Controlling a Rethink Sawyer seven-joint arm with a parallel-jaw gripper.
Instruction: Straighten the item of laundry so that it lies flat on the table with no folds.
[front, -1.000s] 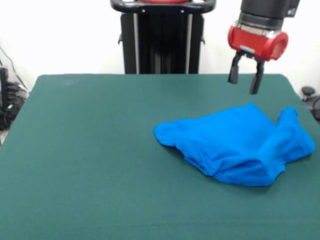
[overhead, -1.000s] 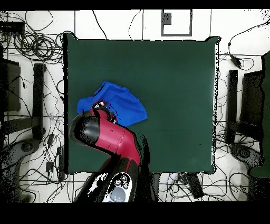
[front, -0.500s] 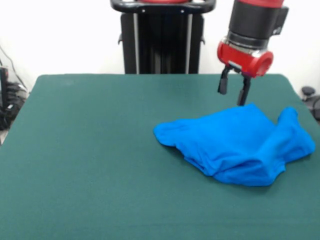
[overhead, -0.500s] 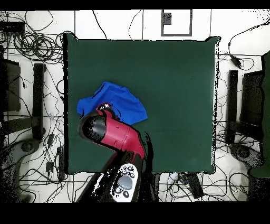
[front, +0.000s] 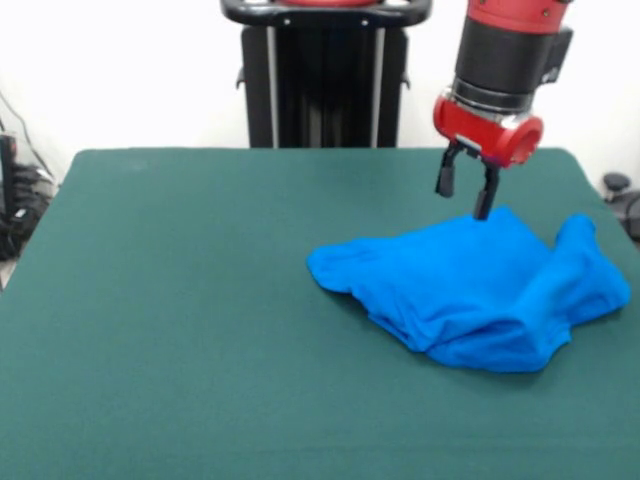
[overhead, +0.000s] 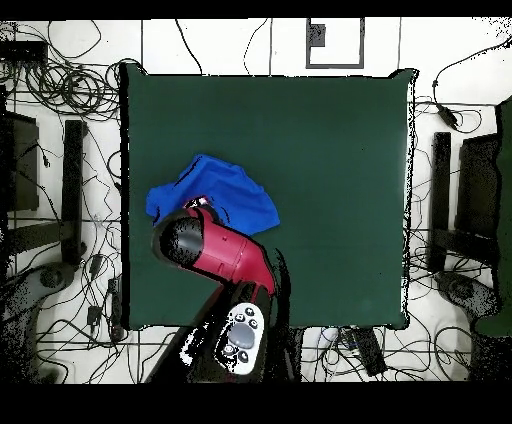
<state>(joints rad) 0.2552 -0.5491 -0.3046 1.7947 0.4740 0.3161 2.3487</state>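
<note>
A bright blue T-shirt lies crumpled in a folded heap on the right part of the dark green table in the front view. In the overhead view the shirt lies near the table's left edge, partly hidden under the arm. My gripper hangs open and empty just above the shirt's far edge, its fingers pointing down, one tip close to the cloth. In the overhead view the red arm covers the gripper.
The robot's black pedestal stands behind the table's far edge. Cables and stands lie on the floor round the table in the overhead view. The table's right edge is near the shirt.
The gripper has moved left and come down from above the table's far right towards the shirt's far edge. The shirt has not moved.
</note>
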